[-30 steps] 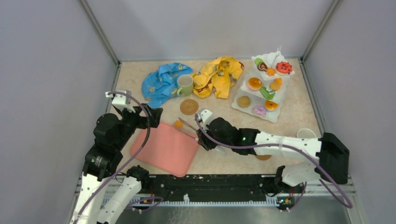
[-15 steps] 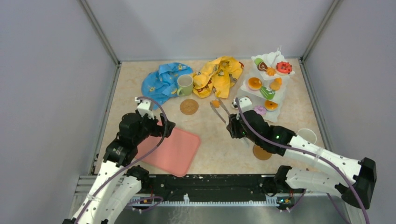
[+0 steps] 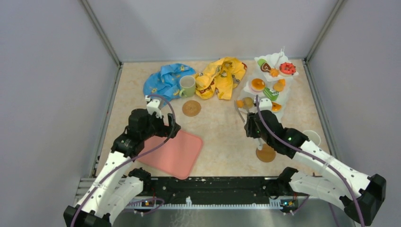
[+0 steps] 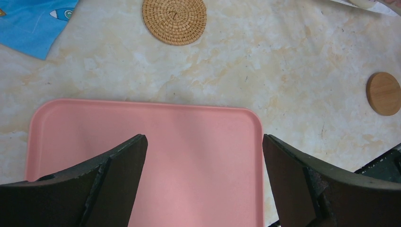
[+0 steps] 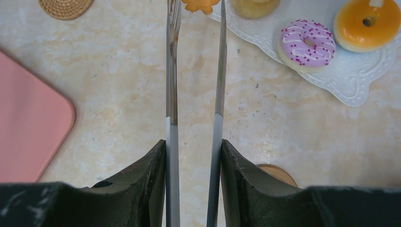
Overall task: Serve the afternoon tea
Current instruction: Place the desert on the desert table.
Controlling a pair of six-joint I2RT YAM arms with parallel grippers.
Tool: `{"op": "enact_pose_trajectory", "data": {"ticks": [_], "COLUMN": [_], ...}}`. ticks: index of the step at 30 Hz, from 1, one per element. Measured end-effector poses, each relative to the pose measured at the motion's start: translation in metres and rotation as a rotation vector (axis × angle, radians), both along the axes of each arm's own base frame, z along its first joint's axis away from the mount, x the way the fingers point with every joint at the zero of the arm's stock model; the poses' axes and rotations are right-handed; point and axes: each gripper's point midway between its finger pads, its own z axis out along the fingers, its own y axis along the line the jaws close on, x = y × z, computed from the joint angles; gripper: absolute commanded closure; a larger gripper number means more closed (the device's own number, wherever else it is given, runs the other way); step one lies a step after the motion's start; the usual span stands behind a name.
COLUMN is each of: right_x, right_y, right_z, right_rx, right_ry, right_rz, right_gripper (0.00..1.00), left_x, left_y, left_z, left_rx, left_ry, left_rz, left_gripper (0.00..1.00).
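Observation:
My right gripper (image 3: pixel 253 126) (image 5: pixel 194 156) is shut on metal tongs (image 5: pixel 172 71). The tongs pinch a small orange toy pastry (image 5: pixel 200 4) (image 3: pixel 240 103) at the near-left edge of the white three-tier stand (image 3: pixel 272 71). The stand's bottom tier (image 5: pixel 350 90) holds a pink donut (image 5: pixel 306 43), an orange donut (image 5: pixel 366 23) and a beige pastry (image 5: pixel 253 5). My left gripper (image 3: pixel 163 130) (image 4: pixel 203 151) is open and empty above the pink tray. The pale green mug (image 3: pixel 187 86) stands between the cloths. The white mug (image 3: pixel 312 137) is partly hidden behind my right arm. A woven coaster (image 3: pixel 191 108) and a wooden coaster (image 3: pixel 266 153) lie on the table.
The flat pink tray (image 3: pixel 172 151) (image 4: pixel 203 156) lies at the near left with nothing on it. A blue cloth (image 3: pixel 163 80) and a yellow cloth (image 3: pixel 222 75) lie crumpled at the back. Grey walls close in the table on three sides.
My right gripper carried the tongs and orange pastry from the pink tray's far edge rightwards to the stand's bottom tier. My left gripper moved right, over the tray.

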Motion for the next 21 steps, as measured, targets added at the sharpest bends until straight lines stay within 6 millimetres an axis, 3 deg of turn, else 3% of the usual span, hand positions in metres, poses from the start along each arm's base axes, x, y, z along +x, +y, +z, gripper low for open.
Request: {"op": "enact_pose_trajectory", "data": {"ticks": [11, 21], "right_x": [0.015, 0.042], "right_y": [-0.030, -0.027], "right_z": [-0.024, -0.021], "right_rx": [-0.009, 0.047], "right_ry": [0.022, -0.022], "right_rz": [-0.131, -0.183], "right_gripper": [0.66, 0.66], "left_x": [-0.002, -0.002], "left_y": [0.001, 0.002], "left_z": [0.020, 0.019], "left_rx": [-0.021, -0.019], "left_ry": [-0.083, -0.081], "left_rz": [0.001, 0.002], "left_gripper": [0.01, 0.01]}}
